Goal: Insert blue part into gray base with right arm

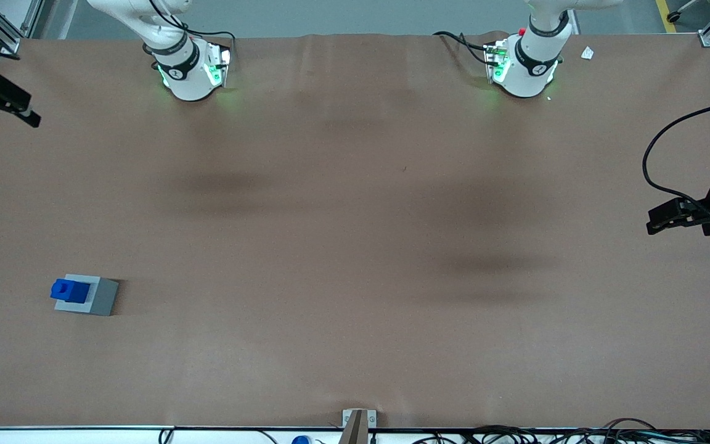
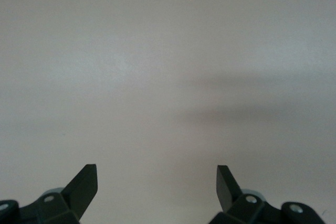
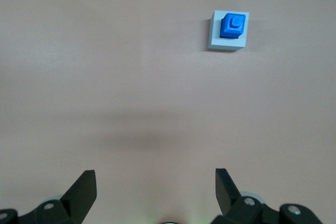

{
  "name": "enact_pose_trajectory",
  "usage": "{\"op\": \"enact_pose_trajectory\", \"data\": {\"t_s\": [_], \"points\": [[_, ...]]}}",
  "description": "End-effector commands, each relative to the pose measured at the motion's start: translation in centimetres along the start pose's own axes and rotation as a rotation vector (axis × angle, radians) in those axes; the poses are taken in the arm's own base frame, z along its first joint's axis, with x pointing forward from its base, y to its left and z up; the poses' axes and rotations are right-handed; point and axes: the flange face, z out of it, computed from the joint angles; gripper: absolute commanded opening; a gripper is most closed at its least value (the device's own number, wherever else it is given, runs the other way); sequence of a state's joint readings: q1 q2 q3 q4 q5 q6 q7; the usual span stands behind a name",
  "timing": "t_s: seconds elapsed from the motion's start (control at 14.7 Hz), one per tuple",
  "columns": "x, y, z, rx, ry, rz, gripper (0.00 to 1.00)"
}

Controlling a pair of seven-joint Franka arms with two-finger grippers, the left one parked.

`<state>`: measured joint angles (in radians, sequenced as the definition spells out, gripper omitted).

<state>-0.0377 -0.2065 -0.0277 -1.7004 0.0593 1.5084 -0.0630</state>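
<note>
Blue part (image 1: 69, 290) isn't in my gripper (image 3: 152, 182), which hangs w/ fingers (image 3: 84, 187) spread wide, holding nothing, over bare brown table (image 1: 355, 246), well apart from the blocks. Part sits on top of gray base (image 1: 93, 297), toward one edge of it, apparently in the recess. Both lie at the working arm's end of the table.

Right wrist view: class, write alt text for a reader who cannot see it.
A small blue part sits in a light gray base on a brown table. The open gripper hangs apart from both, holding nothing.
</note>
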Motion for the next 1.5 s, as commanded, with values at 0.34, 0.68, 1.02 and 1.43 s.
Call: {"op": "enact_pose_trajectory", "data": {"t_s": [0.34, 0.68, 1.02, 1.43], "points": [[0.5, -0.1, 0.7, -0.005, 0.007, 0.005, 1.0], [1.4, 0.0, 0.9, -0.023, -0.002, 0.006, 1.0], [2.4, 0.7, 0.1, -0.028, 0.024, 0.021, 1.0], [3.5, 0.2, 0.2, -0.03, 0.017, 0.016, 1.0]]}}
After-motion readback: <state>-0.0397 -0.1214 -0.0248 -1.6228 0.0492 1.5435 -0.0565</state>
